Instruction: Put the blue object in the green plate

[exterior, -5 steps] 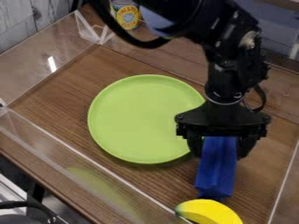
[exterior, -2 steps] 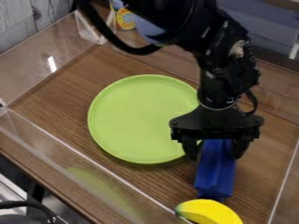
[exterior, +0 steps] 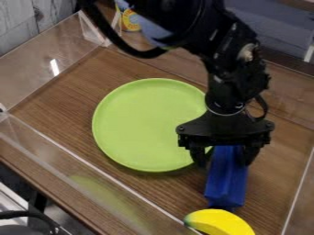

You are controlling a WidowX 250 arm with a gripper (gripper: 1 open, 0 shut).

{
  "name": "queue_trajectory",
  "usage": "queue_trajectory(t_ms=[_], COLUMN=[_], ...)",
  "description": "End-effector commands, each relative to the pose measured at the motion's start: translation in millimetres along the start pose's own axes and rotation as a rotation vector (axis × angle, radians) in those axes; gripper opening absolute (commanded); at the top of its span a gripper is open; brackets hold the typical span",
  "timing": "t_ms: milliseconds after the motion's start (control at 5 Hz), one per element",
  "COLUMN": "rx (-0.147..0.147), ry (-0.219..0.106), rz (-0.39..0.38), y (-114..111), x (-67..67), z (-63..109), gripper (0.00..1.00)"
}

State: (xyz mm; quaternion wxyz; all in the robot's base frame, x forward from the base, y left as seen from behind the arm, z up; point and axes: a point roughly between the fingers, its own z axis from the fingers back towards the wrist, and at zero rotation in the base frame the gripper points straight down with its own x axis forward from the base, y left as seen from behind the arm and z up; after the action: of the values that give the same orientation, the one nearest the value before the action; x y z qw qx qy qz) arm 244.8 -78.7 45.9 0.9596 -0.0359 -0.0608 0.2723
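Observation:
The green plate [exterior: 145, 124] lies flat on the wooden table, left of centre. To its lower right, the blue object [exterior: 226, 181] rests lengthwise on the table just outside the plate's rim. My gripper [exterior: 225, 150] hangs directly over the far end of the blue object, open, with its fingers either side of that end. That end is partly hidden by the fingers. I cannot tell whether the fingers touch it.
A yellow banana [exterior: 218, 223] lies at the bottom edge, just in front of the blue object. Clear plastic walls [exterior: 37, 64] ring the table on the left and back. The black arm [exterior: 208, 41] reaches in from the top.
The gripper has shifted slightly left and down over the blue object's far end. Its jaws stay open; the blue object and the plate have not moved.

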Motion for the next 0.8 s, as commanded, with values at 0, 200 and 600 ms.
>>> queue_trajectory(t_ms=[0, 200, 600], rx=[-0.017, -0.016, -0.012], ry=[-0.019, -0.020, -0.021], rz=[0.016, 0.022, 0.034], y=[-0.1, 0.9, 3.0], x=[5.9, 6.9, 8.8], z=[3.6, 2.1, -1.0], gripper=[1.00, 1.00, 0.00])
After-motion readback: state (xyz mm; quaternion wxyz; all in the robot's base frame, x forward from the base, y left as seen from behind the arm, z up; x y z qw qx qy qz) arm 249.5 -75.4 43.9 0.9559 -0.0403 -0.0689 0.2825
